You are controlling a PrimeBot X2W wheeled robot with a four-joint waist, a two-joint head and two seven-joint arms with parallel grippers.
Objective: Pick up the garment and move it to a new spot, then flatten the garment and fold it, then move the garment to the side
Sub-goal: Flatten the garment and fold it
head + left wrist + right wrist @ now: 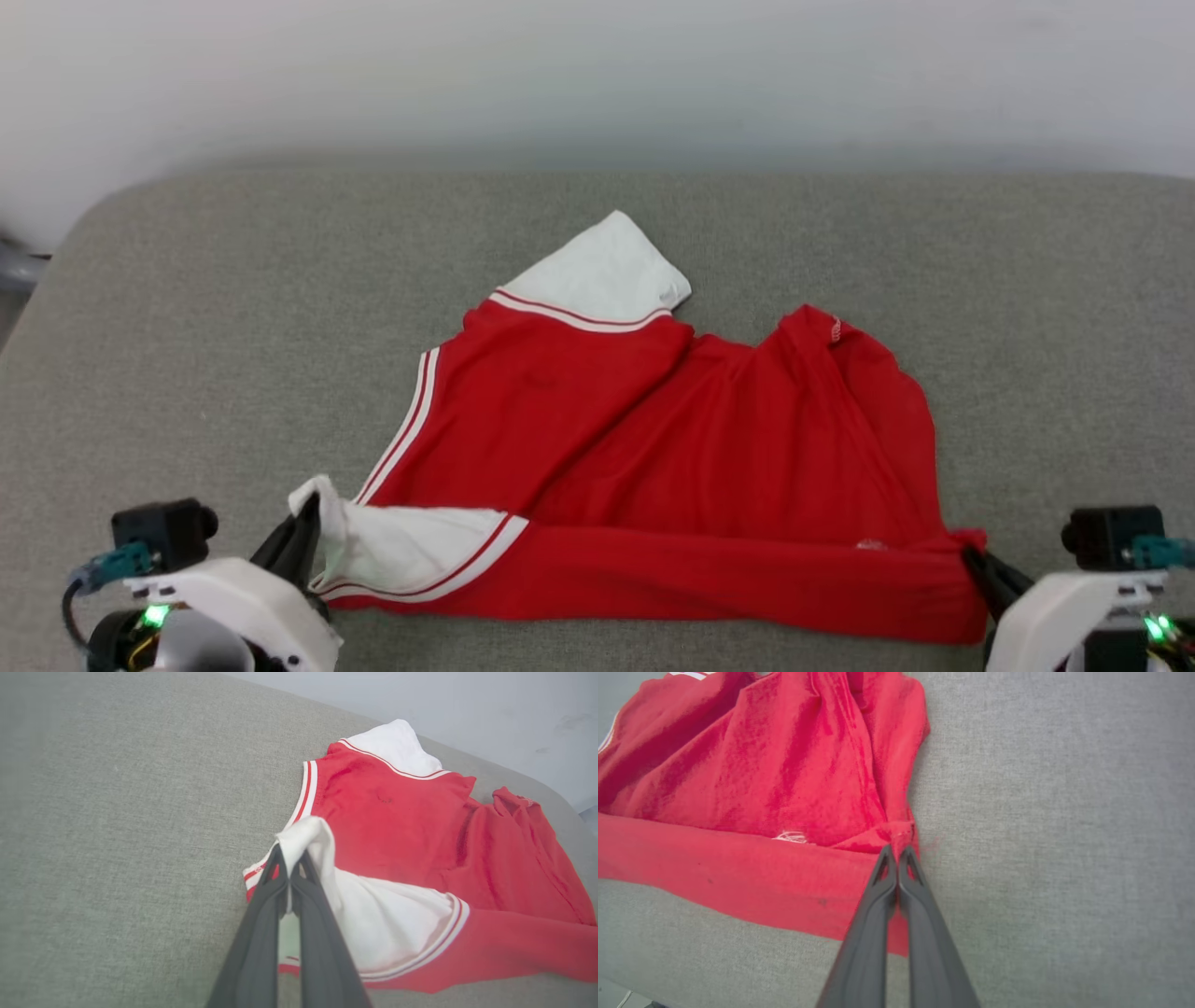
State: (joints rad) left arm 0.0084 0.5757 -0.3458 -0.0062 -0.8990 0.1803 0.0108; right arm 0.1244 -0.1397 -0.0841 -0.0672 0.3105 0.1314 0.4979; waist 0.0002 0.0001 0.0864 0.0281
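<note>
Head view: the shirt (pixel 672 448) lies crumpled on a grey, coarse-woven padded top (pixel 233 327), which may be a cushion or a table cover. The shirt is thin red cloth, creased in long folds. One white sleeve (pixel 602 271), edged with red-and-white stripes, points away towards the pale wall (pixel 597 75). The near edge is doubled over into a straight red band. At the lower left, the left gripper (pixel 303 537) has its dark fingers pressed together on a peak of the other white sleeve (pixel 411 551). At the lower right, the right gripper (pixel 980 565) pinches the shirt's red corner.

Left wrist view: the left gripper (pixel 289 858) nips a soft hump of white sleeve cloth, which bulges above the tapered tips. The red body (pixel 397 826) spreads out beyond it over the grey weave (pixel 117 812).

Right wrist view: the right gripper (pixel 896 851) is closed on a bunched red corner with a frayed edge. The shirt (pixel 784 788) fans out to the left in ridged folds, with bare grey fabric (pixel 1064 835) on the right.
</note>
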